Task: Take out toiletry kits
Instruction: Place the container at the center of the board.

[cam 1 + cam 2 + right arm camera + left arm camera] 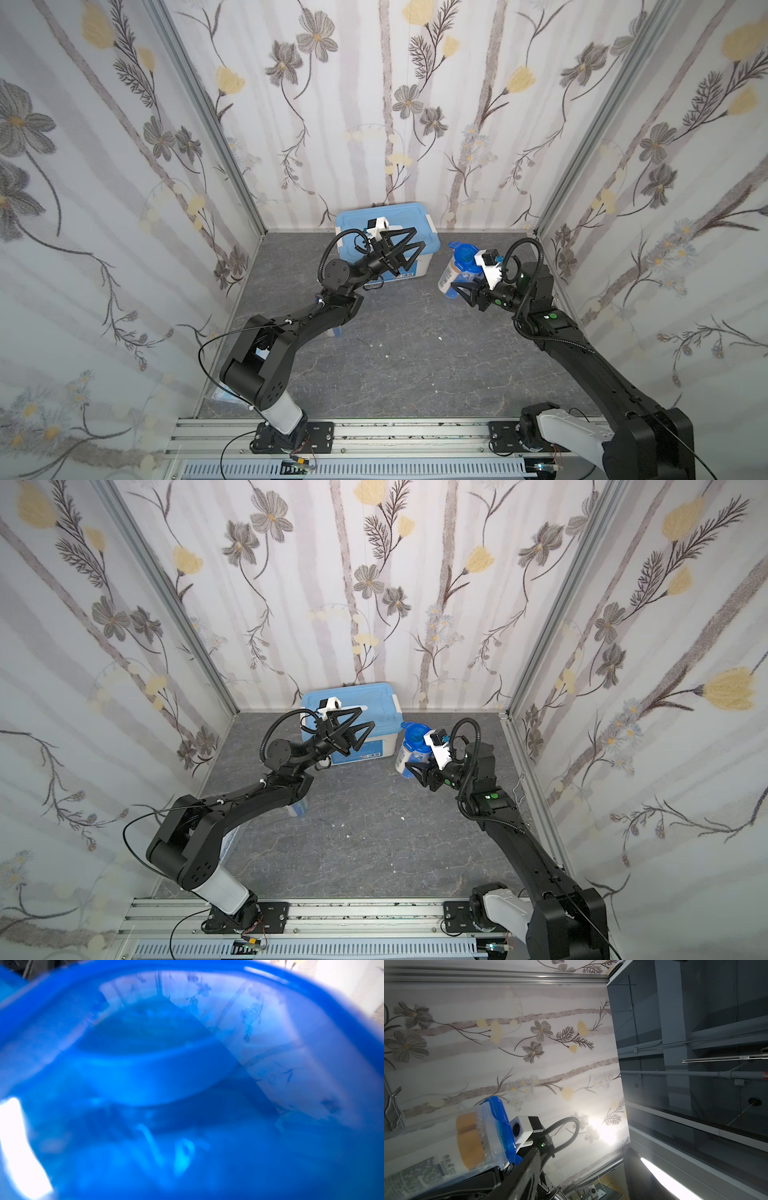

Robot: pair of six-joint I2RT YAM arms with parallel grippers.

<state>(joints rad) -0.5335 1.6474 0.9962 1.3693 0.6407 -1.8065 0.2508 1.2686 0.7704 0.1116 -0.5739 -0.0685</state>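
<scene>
A toiletry kit, a translucent cup (448,277) (401,757) with a blue tabbed lid (465,253), hangs tilted just right of the box. My right gripper (456,287) (412,769) is shut on it from the near side. The left wrist view shows this cup (488,1136) with cream bottles (469,1140) inside. Its blurred blue lid (187,1084) fills the right wrist view and hides the jaws. My left gripper (419,237) (368,717) (581,1178) stands open and empty, raised in front of the box. A second cup (337,332) (300,808) sits on the floor, mostly hidden under my left forearm.
The large white box with its light-blue lid (386,218) (365,696) shut stands against the back wall. A flat clear bag (222,395) lies at the near left by the left arm's base. Flowered walls enclose three sides. A metal rail (415,432) runs along the front.
</scene>
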